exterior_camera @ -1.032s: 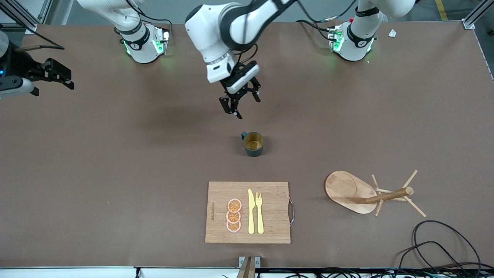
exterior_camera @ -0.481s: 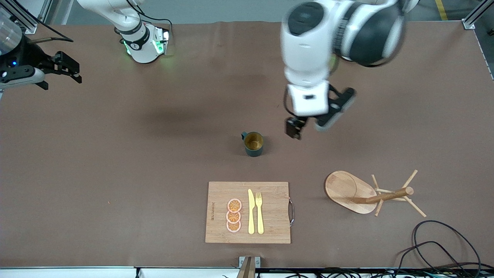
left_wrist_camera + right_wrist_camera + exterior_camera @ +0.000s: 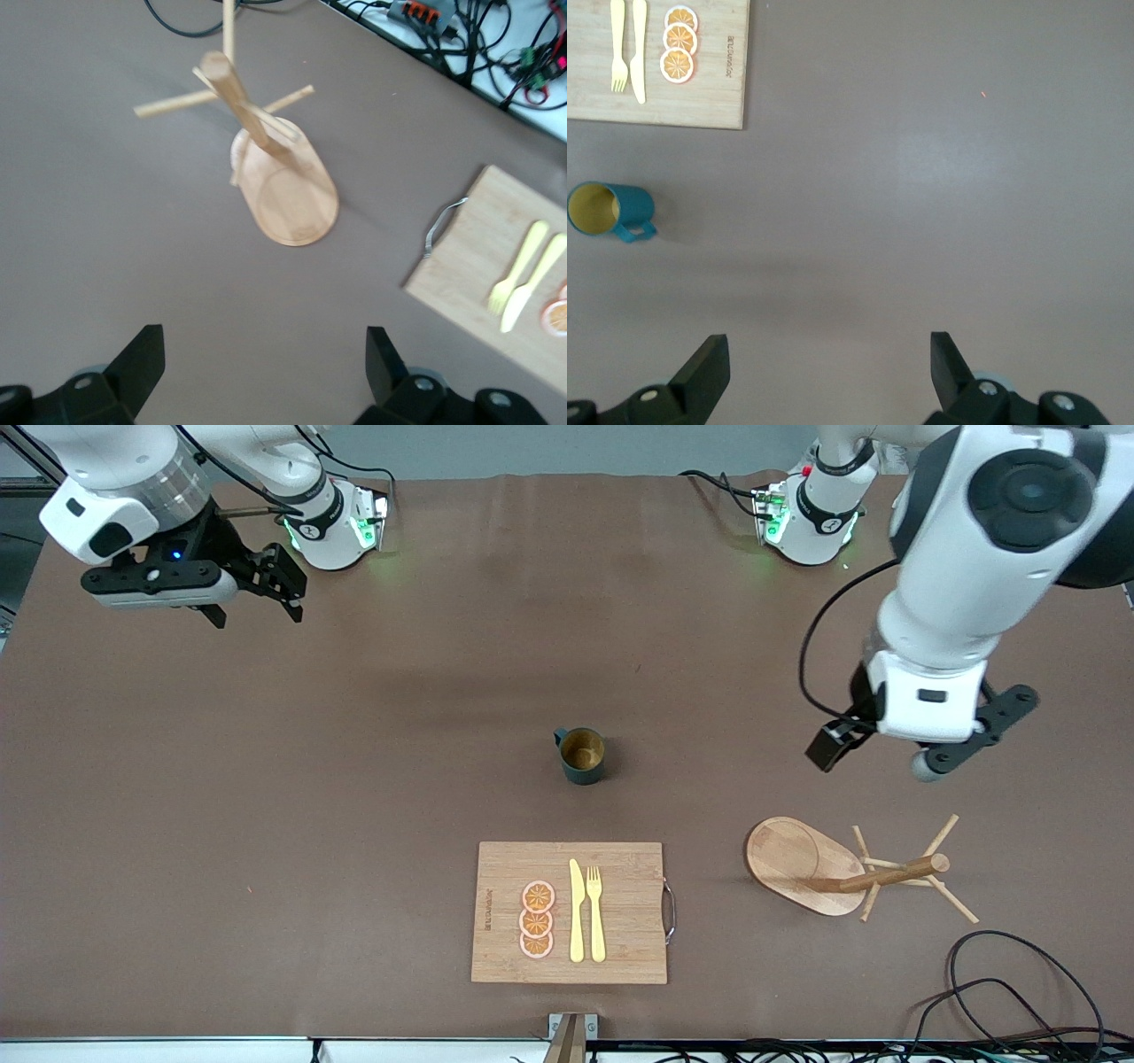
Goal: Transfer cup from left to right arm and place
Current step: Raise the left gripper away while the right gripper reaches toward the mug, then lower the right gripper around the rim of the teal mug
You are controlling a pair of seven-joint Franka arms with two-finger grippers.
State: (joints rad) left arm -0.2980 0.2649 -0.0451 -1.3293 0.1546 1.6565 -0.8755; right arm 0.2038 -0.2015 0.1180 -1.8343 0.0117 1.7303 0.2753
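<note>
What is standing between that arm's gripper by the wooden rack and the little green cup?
Nothing visible. The cup stands alone on bare table, and the left gripper hangs open over bare table near the wooden rack. The cutting board lies nearer the camera, off that path.

Dark teal-green cup (image 3: 582, 755) with tan-brown inside. Plain matte brown surface (image 3: 354, 797). Pale bamboo-grained cutting board (image 3: 620, 948) with a metal-grey handle. Pale yellow knife (image 3: 576, 911) and fork (image 3: 595, 913). Three orange slices (image 3: 537, 919), orange with pinkish rims and spoke patterns. Light wooden peg rack (image 3: 842, 868). Black cable (image 3: 1019, 983). White arms, black fingers (image 3: 142, 367), green lights at the bases.
</note>
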